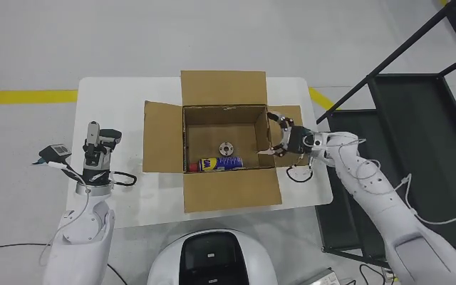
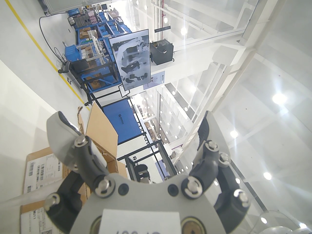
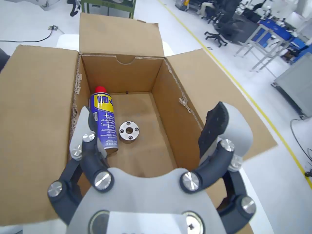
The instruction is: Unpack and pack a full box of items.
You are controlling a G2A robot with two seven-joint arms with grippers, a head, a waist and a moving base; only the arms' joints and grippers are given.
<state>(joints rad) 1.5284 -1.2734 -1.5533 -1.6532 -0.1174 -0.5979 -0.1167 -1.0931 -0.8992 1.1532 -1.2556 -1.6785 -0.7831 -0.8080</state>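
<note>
Above the box rim my right end effector hangs wide, ready for can or disc; my left end effector, wide, points up.

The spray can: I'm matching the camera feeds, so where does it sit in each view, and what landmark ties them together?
Top view: spray can lies on its side inside the cardboard box, along the wall nearest the robot.
Left wrist view: hidden behind the cardboard box's outer wall.
Right wrist view: the can lies along a side wall, beside the metal disc.
Shared landmark: the cardboard box.
</note>
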